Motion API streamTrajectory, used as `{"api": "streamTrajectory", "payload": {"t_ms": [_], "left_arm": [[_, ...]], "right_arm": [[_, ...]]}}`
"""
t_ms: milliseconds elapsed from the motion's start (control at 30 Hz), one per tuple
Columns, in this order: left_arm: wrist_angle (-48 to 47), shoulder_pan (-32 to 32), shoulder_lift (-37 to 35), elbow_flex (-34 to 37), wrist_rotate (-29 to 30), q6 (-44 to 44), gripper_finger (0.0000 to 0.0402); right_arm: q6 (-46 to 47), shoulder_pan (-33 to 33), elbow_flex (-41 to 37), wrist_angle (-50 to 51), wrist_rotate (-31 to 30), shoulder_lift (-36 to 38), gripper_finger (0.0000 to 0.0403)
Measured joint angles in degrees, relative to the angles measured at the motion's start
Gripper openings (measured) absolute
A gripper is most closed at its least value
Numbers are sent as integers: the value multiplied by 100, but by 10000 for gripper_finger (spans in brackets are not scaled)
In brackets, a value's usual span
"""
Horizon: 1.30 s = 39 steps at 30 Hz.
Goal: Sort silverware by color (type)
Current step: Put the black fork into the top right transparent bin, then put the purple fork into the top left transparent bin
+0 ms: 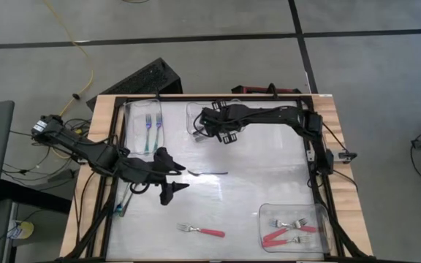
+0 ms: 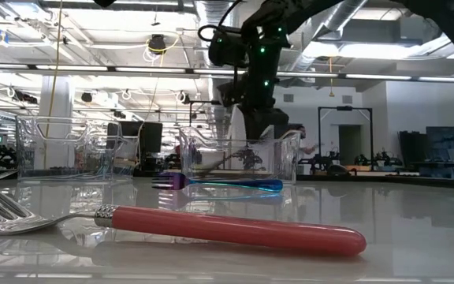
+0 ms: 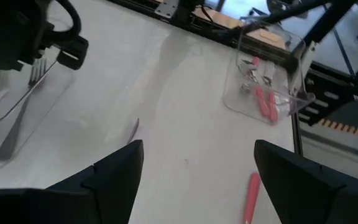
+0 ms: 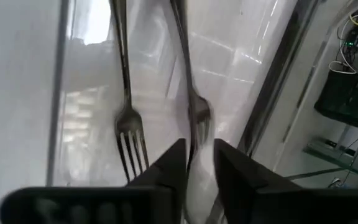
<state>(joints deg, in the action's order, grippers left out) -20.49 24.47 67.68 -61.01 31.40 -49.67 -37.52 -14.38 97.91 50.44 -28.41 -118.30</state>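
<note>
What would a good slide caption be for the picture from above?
Left gripper hovers open beside a blue fork while the right gripper reaches into a clear tub.

Forks (image 1: 201,231) scattered, some in tubs (image 1: 292,228)

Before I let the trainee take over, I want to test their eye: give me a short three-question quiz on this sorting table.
1. True or false: the loose red fork lies inside a tub.
2. The right end effector is: A touching the loose red fork; B reaching into the far tub of dark forks; C parked off to one side.
3. Fill in: the left end effector is ___.
Key: 1 false; 2 B; 3 open.
</note>
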Motion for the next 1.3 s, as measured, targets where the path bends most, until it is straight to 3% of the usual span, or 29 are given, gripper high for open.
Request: {"api": "streamTrajectory", "payload": {"t_ms": [133,333,600,833,1067,1300], "left_arm": [[1,0,0,0,-171,348,290],[-488,-23,-42,0,-445,626,290],[-765,-126,-74,0,-577,1407,290],[-838,-324,26,13,-876,1746,290],[-872,-484,579,63,-1494,2086,290],[-809,-694,1258,66,-1631,2447,290]], "right_arm": [[480,-1,2,111,-32,28,171],[2121,152,4,640,129,524,240],[4237,733,0,1510,857,1925,240],[5604,1997,-566,1788,1196,3152,238],[7063,3467,-1915,672,1178,4119,238],[8059,4568,-2966,-571,705,4417,238]]}}
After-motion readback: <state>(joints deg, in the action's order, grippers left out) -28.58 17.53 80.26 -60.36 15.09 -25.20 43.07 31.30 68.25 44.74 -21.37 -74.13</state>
